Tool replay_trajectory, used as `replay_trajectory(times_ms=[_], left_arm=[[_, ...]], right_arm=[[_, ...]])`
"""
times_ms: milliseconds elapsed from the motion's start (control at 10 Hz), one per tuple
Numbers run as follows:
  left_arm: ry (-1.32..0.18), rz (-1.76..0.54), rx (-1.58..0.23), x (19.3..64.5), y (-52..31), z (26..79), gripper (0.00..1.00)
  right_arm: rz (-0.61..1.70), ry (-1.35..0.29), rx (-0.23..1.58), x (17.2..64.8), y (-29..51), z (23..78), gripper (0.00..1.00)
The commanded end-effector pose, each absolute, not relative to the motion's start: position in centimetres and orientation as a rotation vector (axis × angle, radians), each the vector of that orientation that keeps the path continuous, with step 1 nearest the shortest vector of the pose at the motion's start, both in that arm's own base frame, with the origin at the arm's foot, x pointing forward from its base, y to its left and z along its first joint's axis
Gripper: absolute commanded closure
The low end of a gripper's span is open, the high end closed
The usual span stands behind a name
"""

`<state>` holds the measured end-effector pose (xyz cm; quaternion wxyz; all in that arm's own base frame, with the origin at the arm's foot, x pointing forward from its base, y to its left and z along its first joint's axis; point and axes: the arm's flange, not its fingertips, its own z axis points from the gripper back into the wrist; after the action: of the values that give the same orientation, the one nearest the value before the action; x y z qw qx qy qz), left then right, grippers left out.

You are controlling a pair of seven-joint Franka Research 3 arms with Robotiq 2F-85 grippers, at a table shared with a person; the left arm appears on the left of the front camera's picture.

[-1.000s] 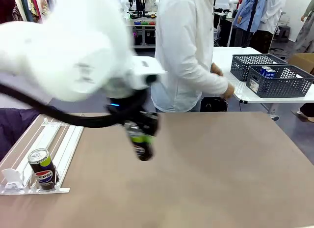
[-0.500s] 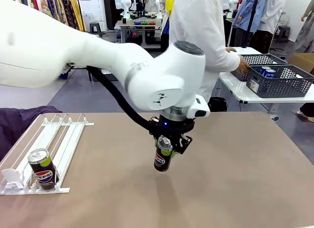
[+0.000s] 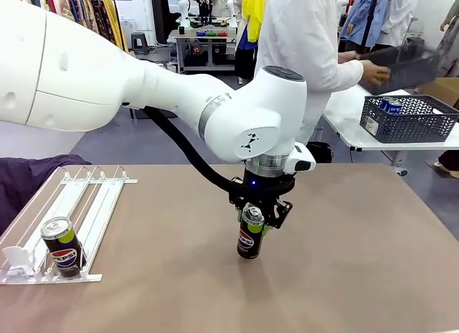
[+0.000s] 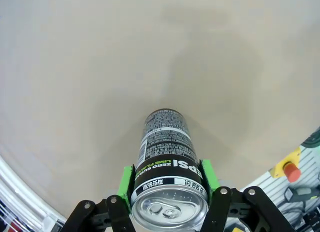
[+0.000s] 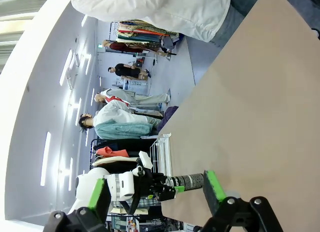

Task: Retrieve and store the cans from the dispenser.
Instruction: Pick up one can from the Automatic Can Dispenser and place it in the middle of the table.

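My left gripper [image 3: 252,219] is shut on a black Pepsi can [image 3: 249,240] with a lime-green band, held upright at the middle of the brown table [image 3: 344,232]. I cannot tell whether its base touches the tabletop. The left wrist view shows this can [image 4: 167,152] from above, between the green pads [image 4: 125,182]. The white-and-clear dispenser [image 3: 79,204] lies at the near left, with a second Pepsi can [image 3: 62,247] standing at its low end. My right gripper [image 5: 156,194] is open and holds nothing; beyond it I see the left arm's can [image 5: 187,181].
A person [image 3: 301,53] stands at the far side, lifting a dark grey basket [image 3: 401,64]. Another grey basket [image 3: 412,125] with blue cans [image 3: 391,105] sits on a white side table [image 3: 358,135] at the back right. A dark cloth [image 3: 29,179] lies left of the dispenser.
The left arm has carried the Pepsi can rightwards and down toward the table's middle. The person has turned to the side table and picked up a grey basket.
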<state>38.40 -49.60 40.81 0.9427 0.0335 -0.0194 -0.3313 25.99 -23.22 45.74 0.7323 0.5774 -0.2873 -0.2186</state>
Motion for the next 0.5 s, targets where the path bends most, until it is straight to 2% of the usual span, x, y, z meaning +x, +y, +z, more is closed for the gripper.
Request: replay_trajectory(times_ms=[0, 100, 200, 300, 400], left_arm=[[-0.009, -0.695, 0.041, 38.39, -48.89, 41.43, 1.00], [-0.001, -0.700, 0.035, 38.44, -48.89, 41.23, 1.00], [0.000, -0.697, 0.036, 38.39, -48.93, 41.17, 0.43], [-0.004, -0.696, 0.041, 38.33, -48.93, 41.22, 0.00], [-0.012, -0.692, 0.039, 38.32, -48.80, 41.26, 0.00]], right_arm=[[-0.477, -0.655, 1.292, 26.25, -23.11, 46.07, 0.00], [-0.477, -0.655, 1.292, 26.25, -23.11, 46.07, 0.00], [-0.477, -0.655, 1.292, 26.25, -23.11, 46.07, 0.00], [-0.477, -0.655, 1.292, 26.25, -23.11, 46.07, 0.00], [-0.477, -0.655, 1.292, 26.25, -23.11, 46.07, 0.00]])
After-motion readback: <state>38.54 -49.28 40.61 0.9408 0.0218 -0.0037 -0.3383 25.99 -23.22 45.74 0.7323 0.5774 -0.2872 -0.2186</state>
